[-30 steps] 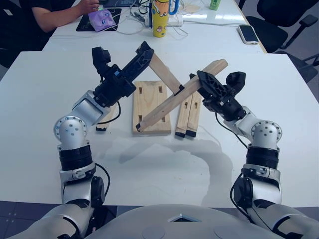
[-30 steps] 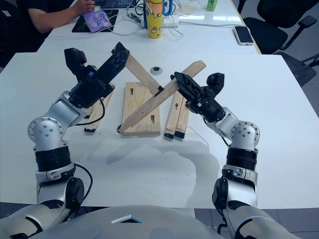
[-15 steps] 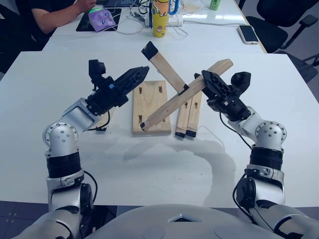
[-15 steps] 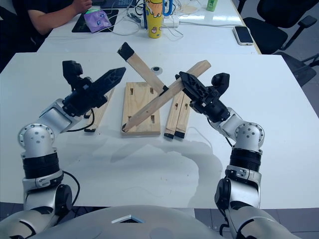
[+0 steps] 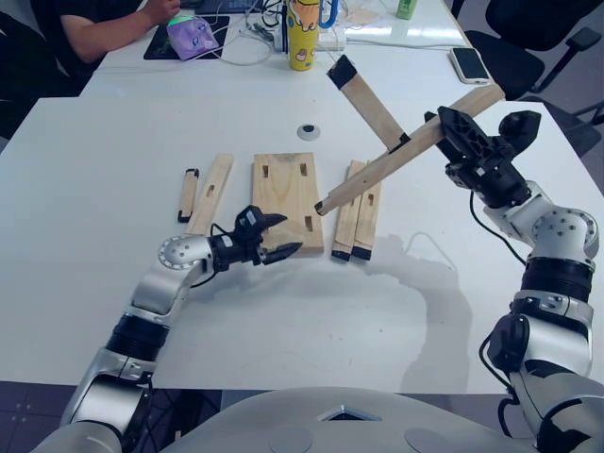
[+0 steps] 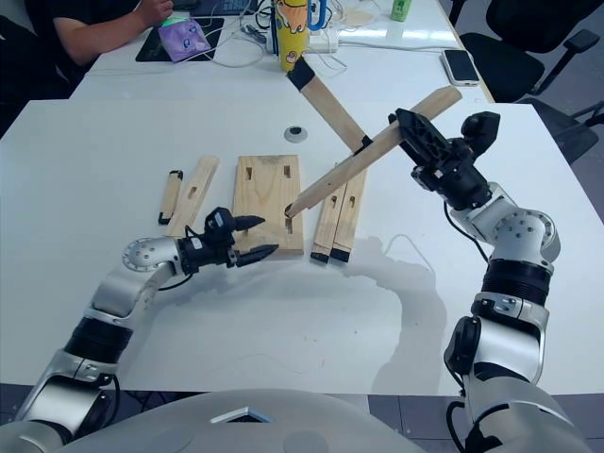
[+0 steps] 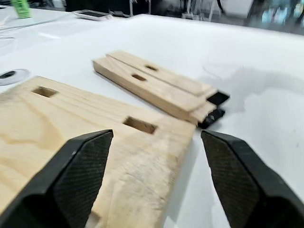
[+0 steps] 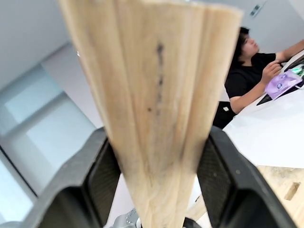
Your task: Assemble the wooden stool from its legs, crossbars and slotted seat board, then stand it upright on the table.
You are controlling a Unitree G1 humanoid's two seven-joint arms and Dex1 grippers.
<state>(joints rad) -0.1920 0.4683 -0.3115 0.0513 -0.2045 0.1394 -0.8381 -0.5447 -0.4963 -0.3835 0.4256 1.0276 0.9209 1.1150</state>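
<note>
Silver arms (image 5: pixel 176 257), black wrists (looped cables (image 5: pixel 478 225))

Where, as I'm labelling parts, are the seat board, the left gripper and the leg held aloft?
seat board (image 5: pixel 286 196): left eye view, bare middle between its slots.
left gripper (image 5: pixel 291 234): left eye view, midway between its fingertips.
held leg (image 5: pixel 373 177): left eye view, its lower half.

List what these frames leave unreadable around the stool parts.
- Right wrist view: the gripped wooden leg blocks the joint behind it.
- Head views: the joint between it and the second leg is too small to show how they lock.
- Left wrist view: seat board cut off by the frame edge, near corner blurred.
</note>
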